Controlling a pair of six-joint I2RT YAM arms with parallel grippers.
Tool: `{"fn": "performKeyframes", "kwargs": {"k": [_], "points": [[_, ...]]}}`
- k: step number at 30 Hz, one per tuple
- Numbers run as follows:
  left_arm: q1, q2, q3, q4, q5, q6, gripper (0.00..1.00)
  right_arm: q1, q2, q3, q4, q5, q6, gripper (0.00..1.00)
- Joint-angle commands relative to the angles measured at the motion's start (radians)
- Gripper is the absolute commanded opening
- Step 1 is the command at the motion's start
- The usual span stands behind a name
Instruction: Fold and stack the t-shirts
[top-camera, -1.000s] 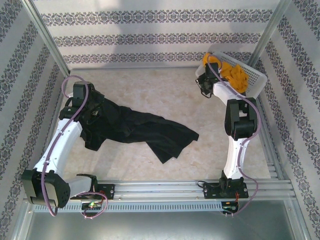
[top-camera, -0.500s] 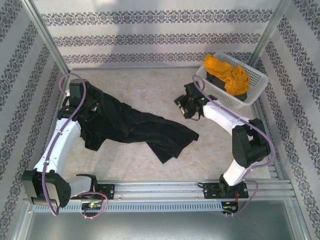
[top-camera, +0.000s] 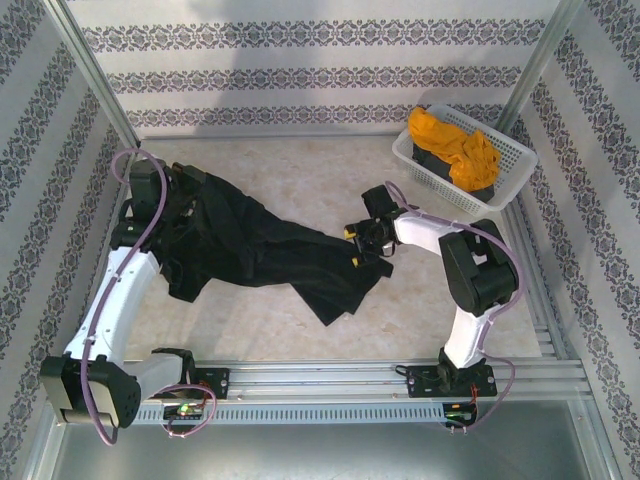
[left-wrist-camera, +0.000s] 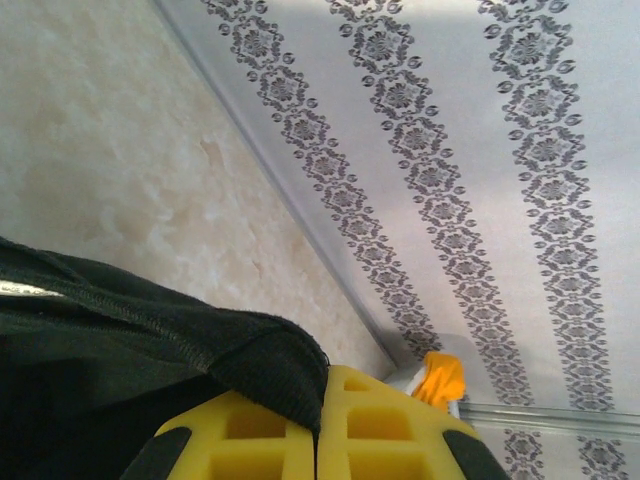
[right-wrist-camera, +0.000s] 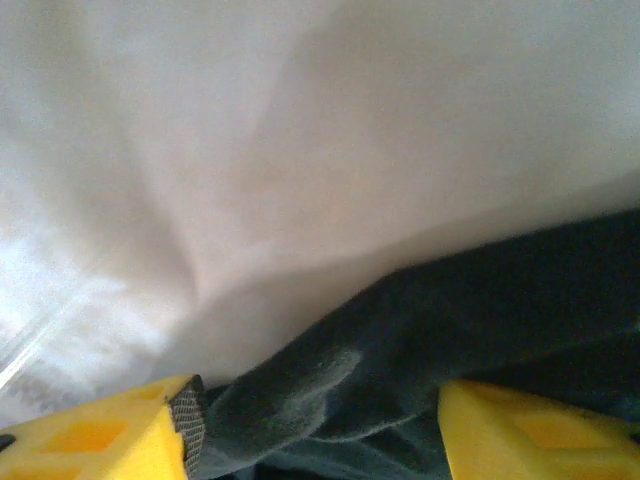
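The task looks to be at its very start: nothing is folded and no stack exists. The black t-shirt (top-camera: 270, 250) lies crumpled in a long, twisted band across the table (top-camera: 300, 170), running from the far-left area down toward the middle, with one end trailing toward the near edge.

The left hand (left-wrist-camera: 318, 440) is pinched tight on a hemmed edge of that shirt near the table's left edge, its yellow fingers pressed together with the fabric caught between them. The right hand (right-wrist-camera: 320, 430) sits low at the shirt's opposite end, near the middle of the table. Its fingers are spread wide, with dark cloth bunched in the gap but not yet clamped.

The orange-yellow t-shirt (top-camera: 455, 145) is heaped in the white lattice basket (top-camera: 425, 185) at the far-right corner, lying on top of a dark grey t-shirt (top-camera: 482, 186).

What remains, by my reading, is spreading the black shirt flat, folding it, then doing the same for the two basket shirts and stacking all three.
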Motion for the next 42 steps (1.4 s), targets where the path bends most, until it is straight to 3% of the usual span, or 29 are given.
{"fn": "performKeyframes", "kwargs": {"k": [1,3,5,10,15,20,25,30,33,35,37,38,40,42], "points": [[0.030,-0.023,-0.003,0.093,0.031,-0.018,0.00,0.012,0.096,0.022,0.032,-0.043,0.046,0.45],[0.050,-0.006,0.003,0.110,0.058,-0.042,0.00,-0.002,0.079,0.038,0.074,-0.001,0.022,0.16],[0.082,0.039,0.022,0.131,0.104,-0.068,0.00,-0.024,0.058,0.127,0.033,0.058,-0.095,0.00],[0.149,0.226,0.150,0.219,0.195,-0.101,0.00,-0.100,0.087,0.418,0.051,0.077,-0.335,0.00],[0.211,0.438,0.408,0.401,0.240,-0.198,0.00,-0.157,0.135,0.755,0.092,0.085,-0.484,0.00],[0.273,0.525,0.692,0.457,0.220,-0.237,0.00,-0.193,0.062,0.910,0.104,0.166,-0.630,0.00],[0.293,0.431,0.620,0.386,0.185,-0.205,0.00,-0.212,-0.125,0.710,0.061,0.241,-0.721,0.00],[0.293,0.249,0.302,0.209,0.100,-0.113,0.00,-0.206,-0.346,0.246,0.070,0.268,-0.719,0.00],[0.293,0.209,0.144,0.061,0.080,-0.010,0.00,-0.193,-0.381,0.034,0.026,0.238,-0.701,0.00],[0.295,0.221,0.050,0.057,0.110,0.040,0.11,-0.194,-0.359,-0.049,-0.014,0.181,-0.684,0.14],[0.292,0.262,0.014,-0.005,0.141,0.112,0.36,-0.188,-0.333,-0.083,-0.072,0.162,-0.708,0.34],[0.290,0.277,0.005,-0.026,0.157,0.143,0.45,-0.187,-0.325,-0.082,-0.103,0.158,-0.722,0.37],[0.275,0.276,-0.018,-0.086,0.148,0.185,0.52,-0.185,-0.320,-0.063,-0.174,0.148,-0.754,0.41],[0.253,0.234,-0.042,-0.144,0.101,0.213,0.53,-0.180,-0.339,-0.054,-0.212,0.157,-0.791,0.43]]}}
